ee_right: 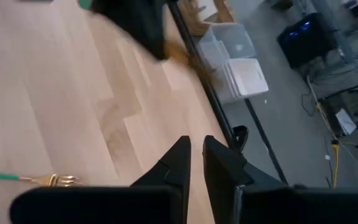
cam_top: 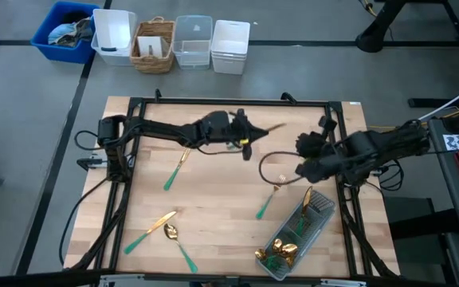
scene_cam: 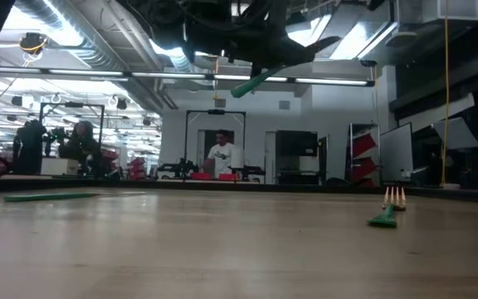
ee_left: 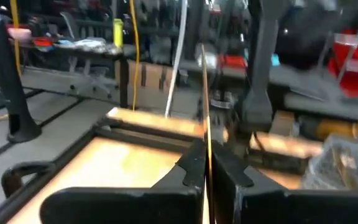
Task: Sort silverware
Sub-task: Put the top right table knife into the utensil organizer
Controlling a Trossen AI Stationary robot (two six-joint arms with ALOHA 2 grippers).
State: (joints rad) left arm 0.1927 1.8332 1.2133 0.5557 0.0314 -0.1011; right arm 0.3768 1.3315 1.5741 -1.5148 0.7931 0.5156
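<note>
Holding a piece of silverware (cam_top: 265, 128) above the far middle of the wooden surface (cam_top: 213, 207), the left hand (cam_top: 249, 135) is clamped tight on it — the left wrist view shows a thin gold edge (ee_left: 206, 112) rising between the closed fingers (ee_left: 191, 165), and the low view shows its teal handle (scene_cam: 256, 83) hanging high over the surface. The right hand (cam_top: 305, 163) hovers at the right side, just far of the clear tray (cam_top: 317, 227); its fingers (ee_right: 179, 162) stand a narrow gap apart with nothing between them.

Several gold-headed pieces already lie in the tray at the near right. A fork (cam_top: 268, 201) rests on the surface just left of the tray, below the right hand — its gold tines (ee_right: 58, 180) show in the right wrist view. Another piece (cam_top: 176, 169) lies left of centre, and two more (cam_top: 164, 227) sit together near the left front.

Beyond the surface, bins (cam_top: 154, 44) line the far floor, and a person (scene_cam: 221, 154) stands in the room behind.
</note>
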